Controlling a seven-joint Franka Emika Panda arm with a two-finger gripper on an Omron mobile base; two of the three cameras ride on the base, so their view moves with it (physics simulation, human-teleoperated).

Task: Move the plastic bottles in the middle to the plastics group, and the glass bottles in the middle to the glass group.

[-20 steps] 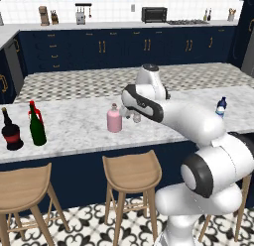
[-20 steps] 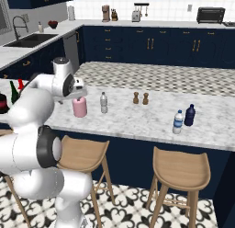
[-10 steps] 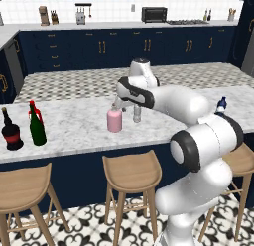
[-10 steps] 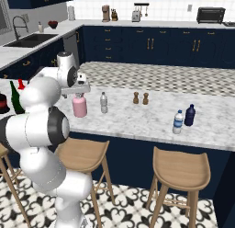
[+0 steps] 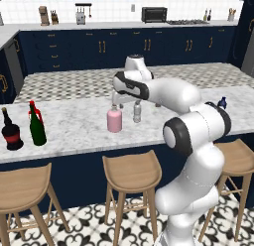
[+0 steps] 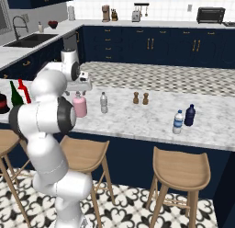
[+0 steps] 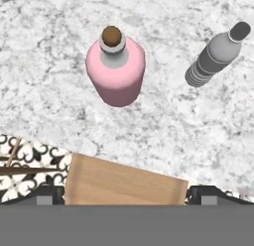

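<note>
The squat pink flask (image 5: 114, 120) (image 6: 80, 106) stands upright near the counter's front edge. The hand view looks straight down on the pink flask (image 7: 115, 71) and its brown stopper. My gripper (image 5: 117, 98) (image 6: 78, 87) (image 7: 126, 193) hovers just above it, open, with its fingertips (image 7: 49, 194) wide apart and nothing between them. Just to the flask's right stands the small grey-clear bottle (image 5: 137, 112) (image 6: 104, 103) (image 7: 214, 55). At the counter's left end stand the green wine bottle (image 5: 37, 128) (image 6: 16, 94), the red bottle (image 6: 24, 90) and the black bottle (image 5: 11, 132). The blue-capped water bottle (image 6: 178, 122) stands far right.
Two small brown shakers (image 6: 136, 98) stand behind the middle bottles. A dark blue bottle (image 6: 189, 115) stands beside the water bottle. Wooden stools (image 5: 131, 171) (image 7: 124, 183) line the floor below the counter's front edge (image 5: 99, 152).
The arm has reached up and forward, bringing the open hand above the pink flask. No bottle has moved.
</note>
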